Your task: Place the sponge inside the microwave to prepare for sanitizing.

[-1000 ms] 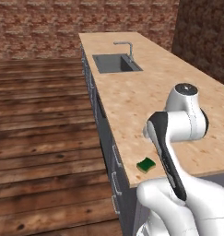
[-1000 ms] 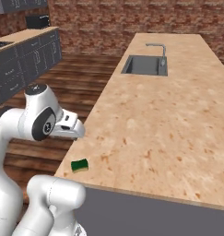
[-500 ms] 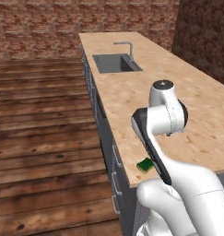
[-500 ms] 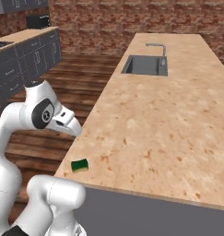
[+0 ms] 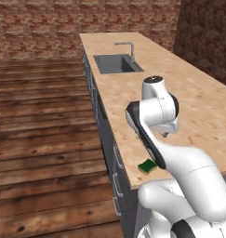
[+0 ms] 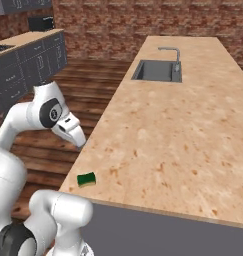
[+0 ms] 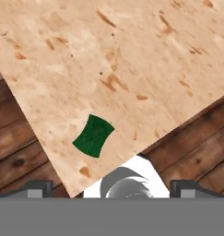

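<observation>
Left base view: sponge sits flat on the counter, right at the front edge near the corner, about 5 o'clock in frame. Arm passes just right of it in frame and leaves it in view. Sink with faucet is well apart up the counter at 12 o'clock.

Right base view: same sponge at 7 o'clock, dark green top, thin yellow side showing, nothing touching it. Gripper hovers above the counter's left edge, up and slightly left of the sponge, clear air between them. Microwave isn't identifiable here; a dark box on the far cabinets at 10 o'clock is too small to call.

Hand view: camera looks down on the counter corner. Sponge lies at roughly 7 o'clock from frame centre, rotated diagonally relative to the fingers. Finger tips sit at the bottom corners, jaws spread fully wide, nothing between them.

Step, my read: approach phase of the pick, grasp not yet made. Next move calls for shifting the hand so the sponge is centred between the tips, rolling the wrist to square up with its short sides, then descending. The edge is close, so avoid nudging it off.
</observation>
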